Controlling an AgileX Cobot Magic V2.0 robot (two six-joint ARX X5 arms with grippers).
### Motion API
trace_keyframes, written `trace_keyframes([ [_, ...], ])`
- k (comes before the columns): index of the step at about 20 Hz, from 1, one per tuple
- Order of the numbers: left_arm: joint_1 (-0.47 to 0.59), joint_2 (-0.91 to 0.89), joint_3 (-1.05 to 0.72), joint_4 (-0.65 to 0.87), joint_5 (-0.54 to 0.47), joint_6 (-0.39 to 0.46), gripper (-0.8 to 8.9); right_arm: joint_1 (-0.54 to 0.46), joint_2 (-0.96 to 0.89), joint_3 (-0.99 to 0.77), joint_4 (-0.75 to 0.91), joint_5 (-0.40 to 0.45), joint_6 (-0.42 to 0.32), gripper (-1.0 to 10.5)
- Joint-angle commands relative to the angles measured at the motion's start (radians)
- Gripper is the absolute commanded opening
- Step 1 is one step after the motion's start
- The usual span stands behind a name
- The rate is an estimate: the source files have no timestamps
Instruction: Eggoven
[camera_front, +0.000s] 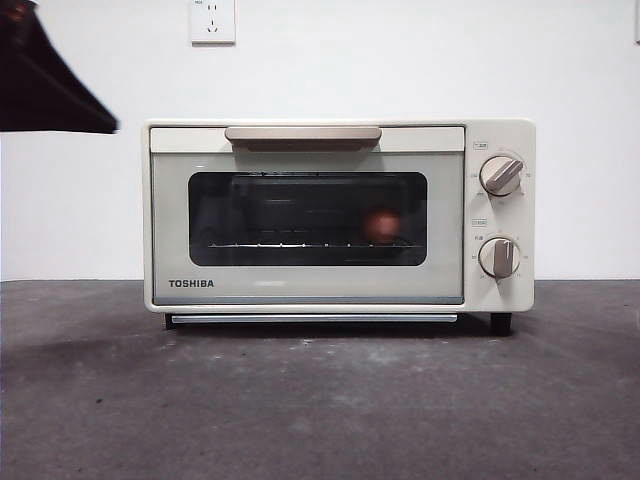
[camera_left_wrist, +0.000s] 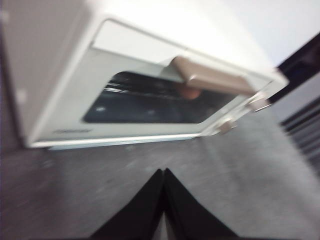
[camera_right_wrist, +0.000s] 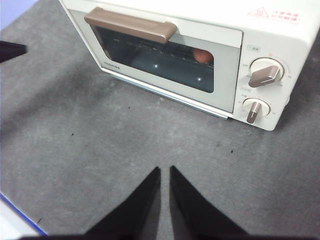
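Egg (camera_front: 383, 224): on rack inside TOSHIBA toaster oven (camera_front: 310, 285), door closed; we judge loading done. Left gripper (camera_left_wrist: 164, 172), right gripper (camera_right_wrist: 165, 170): clenched, empty, clear above desk (camera_front: 320, 400).

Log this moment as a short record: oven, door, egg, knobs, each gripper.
oven: cream TOSHIBA toaster oven on the grey table
door: shut, beige handle along its top
egg: orange-brown egg inside on the rack, seen through the glass, toward the knob side
knobs: two knobs stacked beside the door
left gripper: shut, empty, in front of the oven
right gripper: nearly shut, empty, in front of the oven
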Motion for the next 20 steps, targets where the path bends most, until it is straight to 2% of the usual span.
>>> trace_keyframes([
  [1,-0.013,-0.074,0.018,-0.114,-0.072,0.114,0.07,0.008,0.012,-0.044,0.047,-0.002,-0.018,0.0],
  [3,-0.018,-0.118,0.018,-0.175,-0.101,0.146,0.07,0.015,0.01,-0.103,0.126,-0.008,-0.018,0.0],
  [6,-0.019,-0.18,0.018,-0.24,-0.127,0.168,0.07,0.029,-0.003,-0.216,0.322,-0.061,-0.019,0.0],
  [13,-0.019,-0.264,0.018,-0.286,-0.167,0.209,0.07,0.037,0.002,-0.418,0.696,-0.053,-0.022,0.0],
  [16,-0.019,-0.28,0.018,-0.286,-0.167,0.209,0.07,0.037,0.006,-0.448,0.75,-0.042,-0.036,0.0],
  [20,-0.019,-0.282,0.018,-0.285,-0.167,0.208,0.08,0.037,0.004,-0.449,0.754,0.025,-0.038,0.0],
])
